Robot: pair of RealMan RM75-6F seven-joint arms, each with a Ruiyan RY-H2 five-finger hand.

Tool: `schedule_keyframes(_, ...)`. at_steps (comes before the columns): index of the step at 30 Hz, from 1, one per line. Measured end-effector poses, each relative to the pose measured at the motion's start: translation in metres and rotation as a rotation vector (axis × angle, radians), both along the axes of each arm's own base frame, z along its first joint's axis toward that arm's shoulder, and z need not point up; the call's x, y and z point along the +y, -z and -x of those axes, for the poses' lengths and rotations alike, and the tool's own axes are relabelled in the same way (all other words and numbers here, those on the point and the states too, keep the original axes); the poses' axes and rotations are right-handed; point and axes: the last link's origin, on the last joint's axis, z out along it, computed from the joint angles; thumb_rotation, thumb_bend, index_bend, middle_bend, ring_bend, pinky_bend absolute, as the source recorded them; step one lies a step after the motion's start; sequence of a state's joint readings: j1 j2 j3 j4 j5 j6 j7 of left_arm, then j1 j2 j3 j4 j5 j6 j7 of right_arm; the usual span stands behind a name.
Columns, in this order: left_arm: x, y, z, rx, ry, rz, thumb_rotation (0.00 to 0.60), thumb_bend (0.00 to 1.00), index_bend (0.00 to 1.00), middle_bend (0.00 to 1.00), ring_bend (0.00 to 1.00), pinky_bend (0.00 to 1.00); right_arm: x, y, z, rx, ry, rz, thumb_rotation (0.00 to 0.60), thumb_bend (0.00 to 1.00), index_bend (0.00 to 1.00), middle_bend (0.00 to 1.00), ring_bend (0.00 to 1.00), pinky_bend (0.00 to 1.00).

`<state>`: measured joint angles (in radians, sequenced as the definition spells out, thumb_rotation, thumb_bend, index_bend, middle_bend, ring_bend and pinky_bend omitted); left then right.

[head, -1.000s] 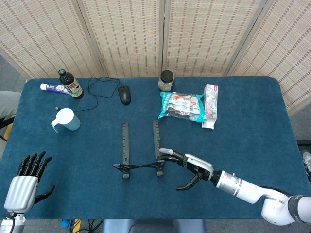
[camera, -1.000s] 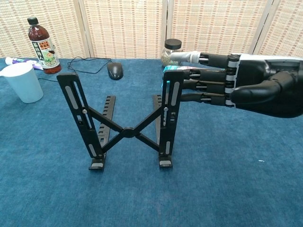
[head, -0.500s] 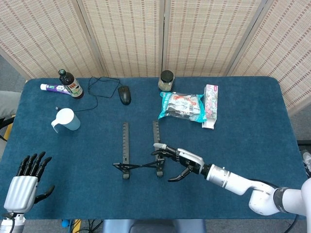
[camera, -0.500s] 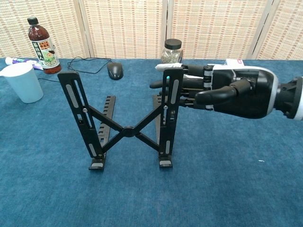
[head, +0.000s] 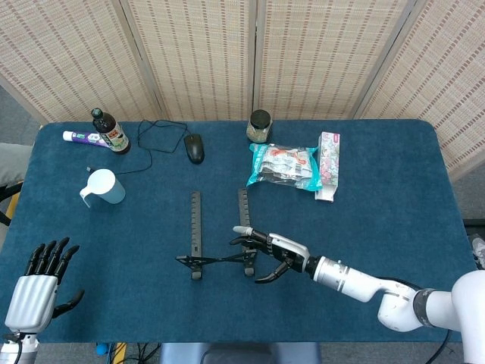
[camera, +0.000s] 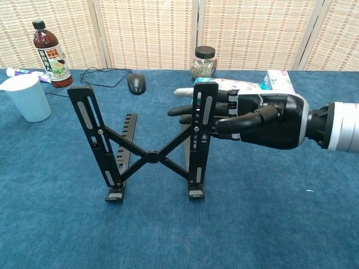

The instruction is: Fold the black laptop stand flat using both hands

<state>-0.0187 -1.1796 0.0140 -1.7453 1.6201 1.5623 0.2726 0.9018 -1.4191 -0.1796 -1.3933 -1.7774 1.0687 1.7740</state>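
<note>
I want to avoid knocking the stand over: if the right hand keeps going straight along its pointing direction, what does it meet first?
Probably the other upright of the laptop stand: the right hand already reaches around the nearer upright, fingers pointing across. Depth is uncertain.

Loads of open blue table (head: 394, 212) right and near of the laptop stand (camera: 151, 151), and on its left out to the white cup (head: 103, 186). Far side's busier: mouse (head: 195, 148) and cable, jar (head: 259, 126), snack packs (head: 284, 167), bottle (head: 111, 132) far left.
</note>
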Motion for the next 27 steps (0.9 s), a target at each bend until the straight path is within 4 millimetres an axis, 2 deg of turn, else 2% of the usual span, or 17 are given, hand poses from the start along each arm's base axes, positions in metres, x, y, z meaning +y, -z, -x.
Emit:
schedule_keyframes(15,-0.001,0.001,-0.001,0.004,-0.001,0.0,0.6,0.17,0.12,0.03,0.0,0.02,0.01,0.02,0.014,0.03,0.028,-0.083,0.6,0.0,0.0,0.18,0.0,0.02)
schedule_keyframes(27,0.001,0.002,-0.001,0.004,0.003,0.009,0.6,0.17,0.12,0.03,0.0,0.02,0.012,0.018,0.017,0.017,0.034,-0.086,0.6,0.0,0.0,0.18,0.0,0.02)
